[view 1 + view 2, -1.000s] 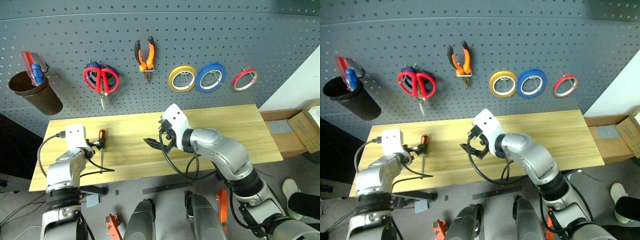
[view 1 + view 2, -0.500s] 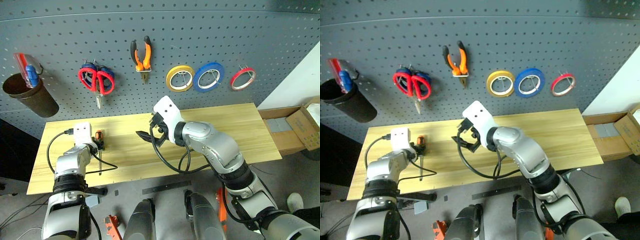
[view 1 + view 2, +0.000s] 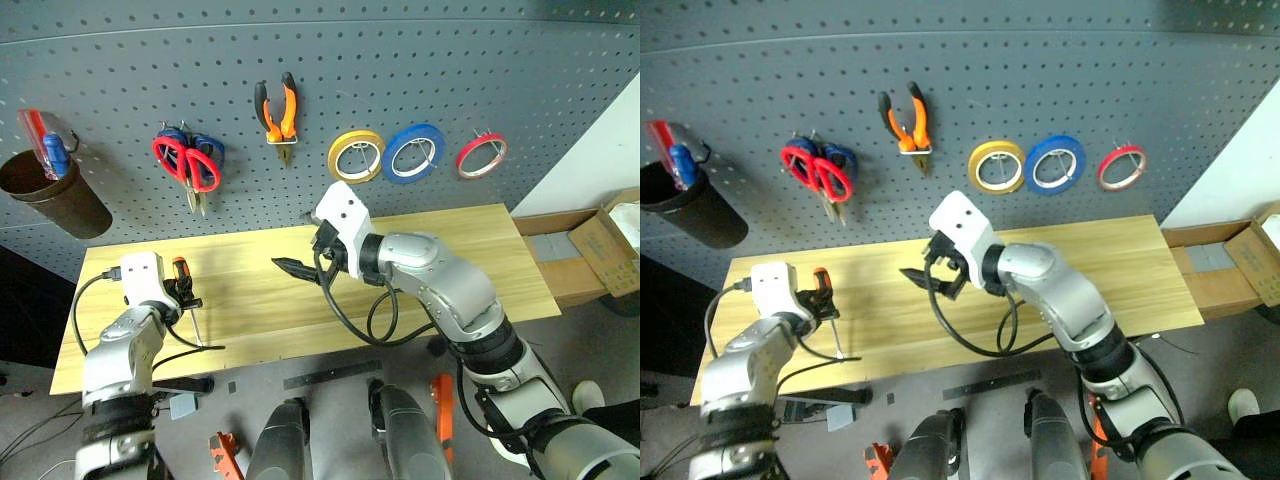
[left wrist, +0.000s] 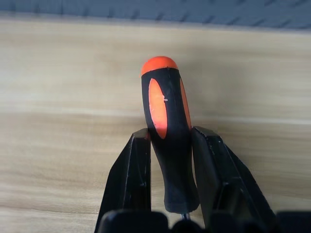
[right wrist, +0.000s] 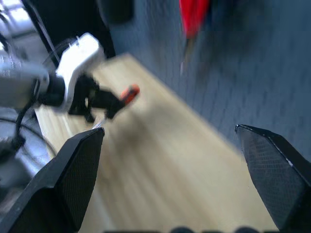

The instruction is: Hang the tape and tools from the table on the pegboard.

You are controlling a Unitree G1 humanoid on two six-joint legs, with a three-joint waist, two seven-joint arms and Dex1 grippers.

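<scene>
The left gripper (image 4: 170, 160) is clamped on the screwdriver (image 4: 167, 131), its 2 black fingers (image 4: 133, 179) pinching the black-and-orange handle low down, with the orange cap poking out past the fingertips and the thin shaft trailing back beneath the wrist toward the table (image 3: 440, 260). To carry it well, keep that pinch firm and lift straight, since a slim round handle can roll between flat pads (a slow wrist turn is safer). Off to that hand's right, the right gripper (image 3: 297, 266) hangs above the table with its jaws wide apart, holding nothing. Beyond both, the pegboard (image 3: 560, 70) already carries the red scissors (image 3: 182, 165), pliers (image 3: 279, 113) and red tape (image 3: 481, 155).
</scene>
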